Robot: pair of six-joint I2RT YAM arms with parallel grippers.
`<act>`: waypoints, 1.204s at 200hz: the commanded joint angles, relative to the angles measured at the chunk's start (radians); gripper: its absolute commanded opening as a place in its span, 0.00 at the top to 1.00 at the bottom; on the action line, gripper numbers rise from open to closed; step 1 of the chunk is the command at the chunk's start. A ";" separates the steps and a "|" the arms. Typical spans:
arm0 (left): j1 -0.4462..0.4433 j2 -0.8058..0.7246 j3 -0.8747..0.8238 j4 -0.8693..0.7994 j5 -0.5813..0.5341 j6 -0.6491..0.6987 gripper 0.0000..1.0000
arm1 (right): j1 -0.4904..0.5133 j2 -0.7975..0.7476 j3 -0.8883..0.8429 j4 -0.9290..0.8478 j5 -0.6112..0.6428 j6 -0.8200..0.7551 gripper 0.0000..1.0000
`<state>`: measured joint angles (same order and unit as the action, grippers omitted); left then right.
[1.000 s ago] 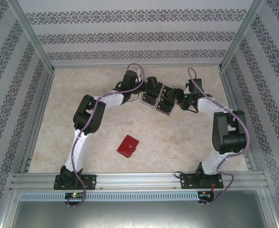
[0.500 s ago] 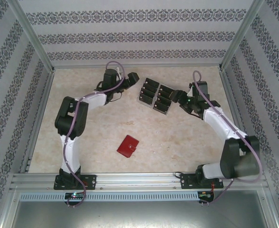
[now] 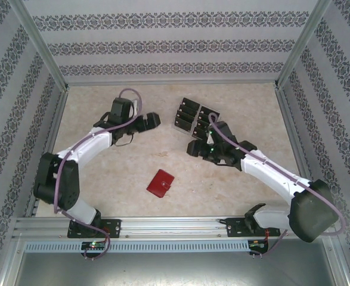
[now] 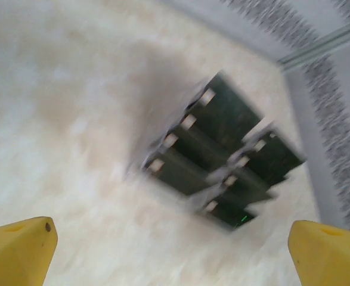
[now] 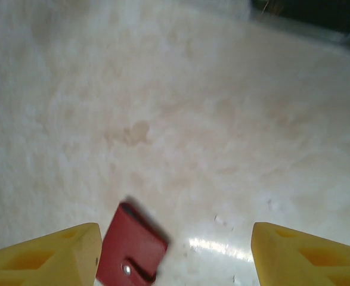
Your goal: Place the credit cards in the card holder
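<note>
Both my right gripper [image 5: 175, 256] and left gripper [image 4: 173, 253] stand apart, empty. Risk: the flat red wallet [image 5: 132, 253], lower left, skids when pinched.

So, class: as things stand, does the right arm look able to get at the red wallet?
Probably yes: the right gripper hangs open over the table, and the red wallet lies closed nearby with nothing between them.
</note>
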<state>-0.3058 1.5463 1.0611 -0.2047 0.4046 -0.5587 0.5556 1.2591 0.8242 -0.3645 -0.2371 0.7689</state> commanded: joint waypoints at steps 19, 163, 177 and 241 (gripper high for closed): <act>-0.114 -0.166 -0.180 -0.320 -0.062 0.094 0.00 | 0.080 -0.012 -0.035 -0.034 0.136 0.051 0.02; -0.281 -0.161 -0.448 -0.028 0.105 -0.054 0.21 | 0.024 0.022 -0.086 0.103 -0.031 0.056 0.23; -0.283 -0.166 -0.463 -0.017 0.123 -0.061 0.24 | 0.021 0.027 -0.080 0.098 -0.028 0.053 0.23; -0.315 -0.173 -0.516 0.022 0.159 -0.092 0.30 | 0.017 0.066 -0.059 0.095 -0.035 0.046 0.24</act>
<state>-0.5945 1.3735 0.5678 -0.2100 0.5297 -0.6296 0.5777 1.3075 0.7475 -0.2790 -0.2562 0.8314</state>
